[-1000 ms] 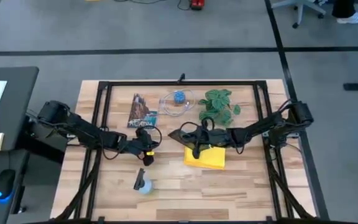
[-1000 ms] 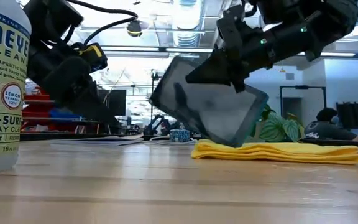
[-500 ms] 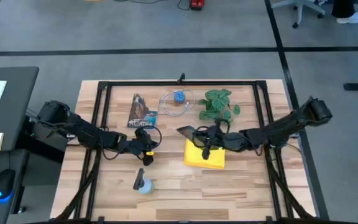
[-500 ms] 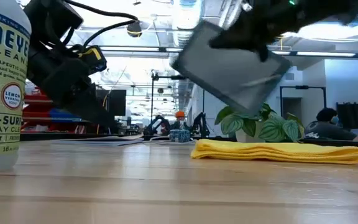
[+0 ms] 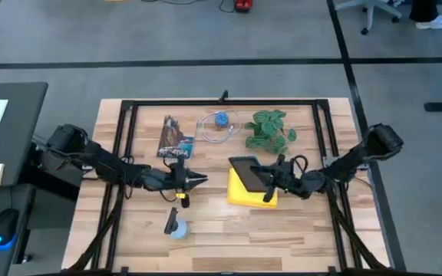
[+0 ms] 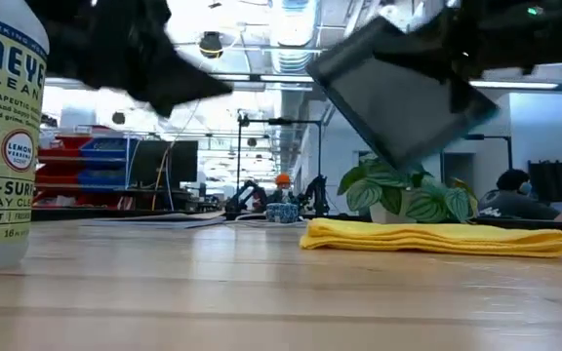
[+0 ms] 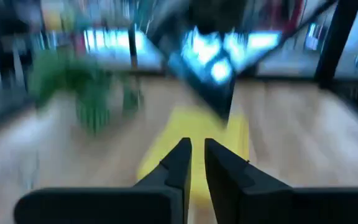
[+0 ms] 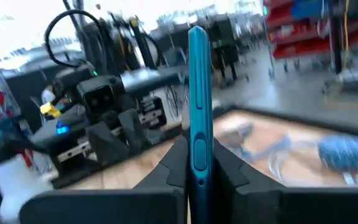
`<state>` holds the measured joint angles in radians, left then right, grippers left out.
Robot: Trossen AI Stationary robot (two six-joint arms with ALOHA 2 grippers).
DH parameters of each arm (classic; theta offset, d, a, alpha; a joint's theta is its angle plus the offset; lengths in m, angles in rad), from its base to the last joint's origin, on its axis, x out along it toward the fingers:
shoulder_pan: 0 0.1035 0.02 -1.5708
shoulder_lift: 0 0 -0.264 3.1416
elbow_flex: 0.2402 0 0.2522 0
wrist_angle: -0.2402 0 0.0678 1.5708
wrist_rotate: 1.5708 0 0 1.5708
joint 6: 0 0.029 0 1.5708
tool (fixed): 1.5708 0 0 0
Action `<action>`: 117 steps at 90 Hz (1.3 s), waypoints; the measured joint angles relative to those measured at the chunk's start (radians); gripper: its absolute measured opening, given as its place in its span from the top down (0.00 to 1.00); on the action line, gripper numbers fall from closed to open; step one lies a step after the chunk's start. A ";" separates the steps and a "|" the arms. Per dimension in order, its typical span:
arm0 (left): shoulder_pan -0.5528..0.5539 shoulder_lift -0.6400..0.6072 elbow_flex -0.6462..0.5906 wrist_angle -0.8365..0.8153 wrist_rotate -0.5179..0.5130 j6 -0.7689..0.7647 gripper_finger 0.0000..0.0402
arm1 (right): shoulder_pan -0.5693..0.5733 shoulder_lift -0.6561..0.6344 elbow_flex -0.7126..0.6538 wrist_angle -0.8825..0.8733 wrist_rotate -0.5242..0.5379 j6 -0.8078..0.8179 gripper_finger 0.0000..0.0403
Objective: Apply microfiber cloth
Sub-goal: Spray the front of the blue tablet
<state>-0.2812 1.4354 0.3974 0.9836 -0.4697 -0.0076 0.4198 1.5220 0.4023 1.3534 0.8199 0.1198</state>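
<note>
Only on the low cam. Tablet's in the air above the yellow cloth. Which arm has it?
Observer: The right hand. Its wrist view shows the tablet edge-on, teal edge pinched between the two fingers.
Operator: Is it over the cloth, or just in front of it?
Observer: Over it. From above, the tablet overlaps the far left corner of the microfiber cloth.
Operator: The dark blur upper left, is that the left arm?
Observer: Yes. The left hand sits left of the cloth, pointing at it, fingers closed to a slit and holding nothing.
</note>
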 joint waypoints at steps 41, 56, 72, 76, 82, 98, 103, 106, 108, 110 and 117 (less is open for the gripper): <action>0.163 0.025 0.096 0.029 0.327 -0.019 0.63 | -0.103 0.088 0.219 -0.014 -0.211 -0.222 0.97; 0.164 0.024 0.157 -0.007 0.336 0.014 0.62 | -0.117 0.088 0.238 -0.050 -0.271 -0.194 0.97; 0.162 0.024 0.210 -0.042 0.367 0.045 0.66 | -0.117 0.088 0.248 -0.079 -0.272 -0.209 0.96; 0.159 0.024 0.220 -0.061 0.366 0.051 0.70 | -0.116 0.084 0.248 -0.086 -0.271 -0.222 0.96; 0.154 0.024 0.233 -0.090 0.365 0.066 0.78 | -0.107 0.081 0.248 -0.103 -0.270 -0.226 0.96; 0.130 0.026 0.239 -0.124 0.355 0.086 0.96 | -0.097 0.075 0.249 -0.194 -0.276 -0.224 0.92; 0.123 0.025 0.239 -0.136 0.344 0.091 0.97 | -0.093 0.061 0.251 -0.264 -0.269 -0.218 0.90; 0.119 0.025 0.239 -0.144 0.337 0.093 0.98 | -0.091 0.048 0.252 -0.319 -0.269 -0.219 0.89; 0.119 0.025 0.239 -0.148 0.334 0.094 0.98 | -0.090 0.038 0.252 -0.363 -0.268 -0.218 0.88; 0.118 0.025 0.239 -0.153 0.332 0.094 0.98 | -0.089 0.027 0.252 -0.409 -0.263 -0.213 0.88; 0.118 0.023 0.241 -0.170 0.315 0.088 0.99 | -0.087 -0.026 0.250 -0.591 -0.254 -0.174 0.85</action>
<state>-0.1631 1.4583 0.6379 0.8137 -0.1543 0.0802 0.3326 1.4961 0.6525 0.7623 0.5664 -0.0545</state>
